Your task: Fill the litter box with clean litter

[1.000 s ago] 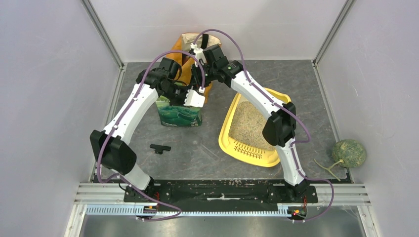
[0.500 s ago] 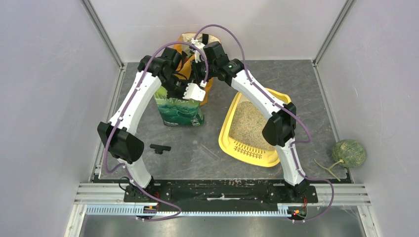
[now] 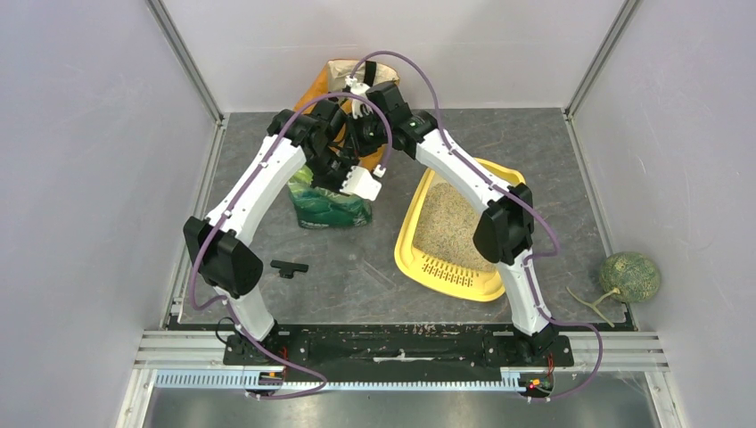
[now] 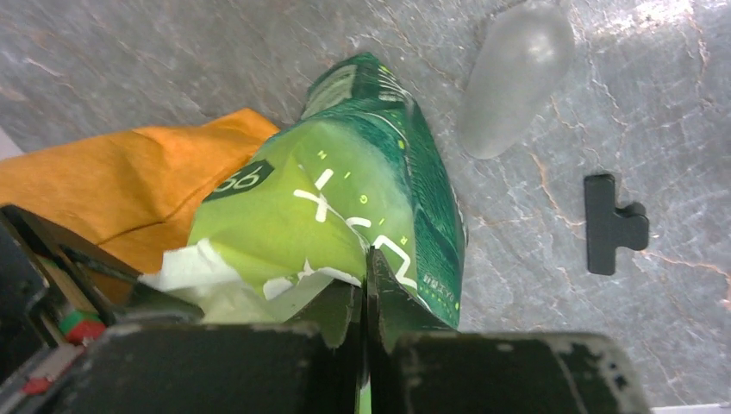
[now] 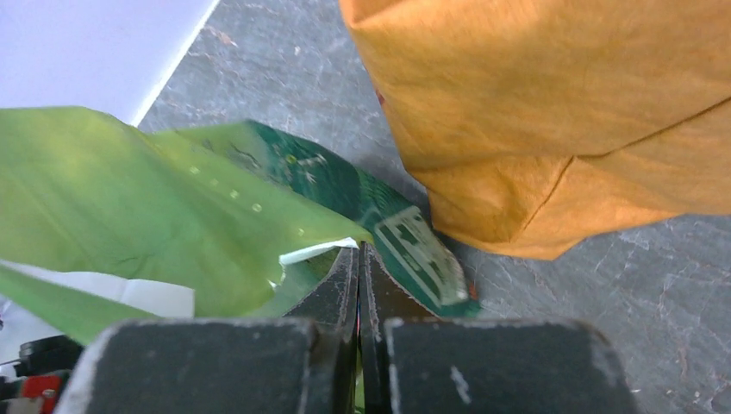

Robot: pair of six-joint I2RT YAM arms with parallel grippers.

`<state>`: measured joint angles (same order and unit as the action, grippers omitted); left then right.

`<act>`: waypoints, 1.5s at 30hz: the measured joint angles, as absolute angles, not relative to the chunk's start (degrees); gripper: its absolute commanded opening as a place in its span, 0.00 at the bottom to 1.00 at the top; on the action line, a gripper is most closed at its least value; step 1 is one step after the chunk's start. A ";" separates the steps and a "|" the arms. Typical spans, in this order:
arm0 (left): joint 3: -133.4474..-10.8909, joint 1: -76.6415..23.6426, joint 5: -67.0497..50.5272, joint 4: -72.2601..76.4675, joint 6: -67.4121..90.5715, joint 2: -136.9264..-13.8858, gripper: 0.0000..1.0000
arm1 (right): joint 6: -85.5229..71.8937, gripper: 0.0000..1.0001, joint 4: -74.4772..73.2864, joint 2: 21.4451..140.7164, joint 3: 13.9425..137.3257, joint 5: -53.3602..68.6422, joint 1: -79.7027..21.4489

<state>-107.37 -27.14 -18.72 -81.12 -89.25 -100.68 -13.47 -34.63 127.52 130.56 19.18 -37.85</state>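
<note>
One bag (image 3: 328, 207) in left tool (image 4: 364, 259), right tool (image 5: 358, 250); one litter box (image 3: 446, 278).

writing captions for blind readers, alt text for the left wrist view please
The left gripper is pinched shut on the top edge of a green printed plastic litter bag with white characters. A crumpled orange fabric bag sits at the picture's left, and a small black plastic clip rests apart on the grey stone-patterned table at right.
</note>
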 measured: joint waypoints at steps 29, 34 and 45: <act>-117.43 -27.55 -12.05 -88.18 -87.88 -103.81 0.02 | -16.47 0.00 -29.91 125.38 125.91 17.87 -37.06; -111.04 -28.53 -12.12 -83.70 -87.15 -103.15 0.02 | -16.99 0.00 -29.61 125.38 125.32 17.93 -37.15; -106.52 -28.69 -13.54 -77.47 -82.32 -102.37 0.03 | -18.09 0.00 -27.59 125.40 122.41 18.26 -36.95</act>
<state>-106.52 -28.69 -13.54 -77.47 -82.32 -102.37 -18.09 -27.59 125.40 122.41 18.26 -36.95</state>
